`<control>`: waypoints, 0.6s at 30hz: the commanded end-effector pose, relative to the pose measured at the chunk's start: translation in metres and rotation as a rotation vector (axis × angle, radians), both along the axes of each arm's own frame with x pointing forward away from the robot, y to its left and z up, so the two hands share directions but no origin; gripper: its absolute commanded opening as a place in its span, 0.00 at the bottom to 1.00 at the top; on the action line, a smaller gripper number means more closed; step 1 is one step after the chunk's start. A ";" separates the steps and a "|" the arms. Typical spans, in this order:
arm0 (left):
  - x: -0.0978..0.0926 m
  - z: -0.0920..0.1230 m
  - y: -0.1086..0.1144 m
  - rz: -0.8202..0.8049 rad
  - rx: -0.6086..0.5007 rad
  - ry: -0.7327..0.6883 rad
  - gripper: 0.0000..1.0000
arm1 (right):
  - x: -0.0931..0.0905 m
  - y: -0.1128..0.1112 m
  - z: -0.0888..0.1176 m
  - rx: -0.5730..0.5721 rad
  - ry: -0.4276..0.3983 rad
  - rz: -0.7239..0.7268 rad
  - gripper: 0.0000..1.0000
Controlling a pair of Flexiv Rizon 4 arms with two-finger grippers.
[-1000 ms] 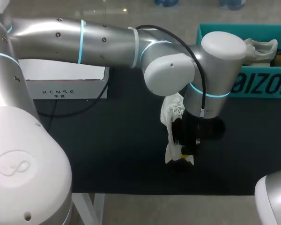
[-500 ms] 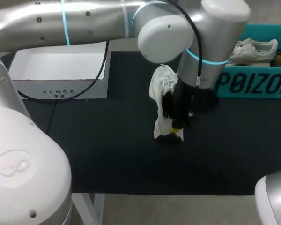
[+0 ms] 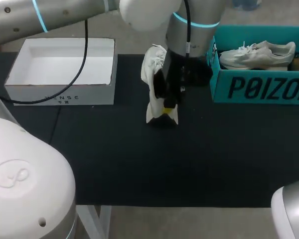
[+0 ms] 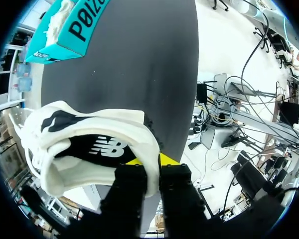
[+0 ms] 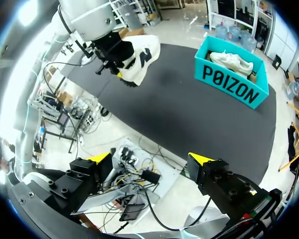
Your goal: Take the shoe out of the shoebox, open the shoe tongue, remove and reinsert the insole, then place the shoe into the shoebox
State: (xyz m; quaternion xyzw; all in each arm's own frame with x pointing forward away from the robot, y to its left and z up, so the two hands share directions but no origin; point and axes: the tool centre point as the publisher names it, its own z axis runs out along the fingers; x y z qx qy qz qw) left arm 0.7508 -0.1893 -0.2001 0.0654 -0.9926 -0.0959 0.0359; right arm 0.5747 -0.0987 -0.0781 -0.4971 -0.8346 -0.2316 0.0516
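White shoe (image 3: 153,82): pinched at its collar rim by the left pincer (image 3: 168,103), long axis upright over the black surface (image 3: 139,164), between the empty white shoebox (image 3: 60,92) and the teal box (image 3: 259,90); right pincer (image 5: 150,158) wide open, well apart.

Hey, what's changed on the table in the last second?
The left gripper, still shut on the white shoe, carried it left and toward the table's far side, nearer the white box. The white box and the teal box stayed put.
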 end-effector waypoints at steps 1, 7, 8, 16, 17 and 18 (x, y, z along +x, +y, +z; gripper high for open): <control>0.012 0.016 0.034 0.012 -0.050 0.012 0.00 | 0.002 0.000 0.002 -0.003 0.006 0.001 1.00; 0.031 0.028 0.046 0.035 -0.012 0.032 0.00 | 0.002 0.000 0.002 -0.003 0.006 0.001 1.00; 0.033 0.029 0.046 0.038 0.012 0.025 0.00 | 0.002 0.000 0.002 -0.003 0.006 0.001 1.00; 0.035 0.030 0.046 0.062 0.017 0.029 0.00 | 0.002 0.000 0.002 -0.003 0.006 0.001 1.00; 0.035 0.030 0.046 0.062 0.017 0.029 0.00 | 0.002 0.000 0.002 -0.003 0.006 0.001 1.00; 0.035 0.030 0.046 0.062 0.017 0.029 0.00 | 0.002 0.000 0.002 -0.003 0.006 0.001 1.00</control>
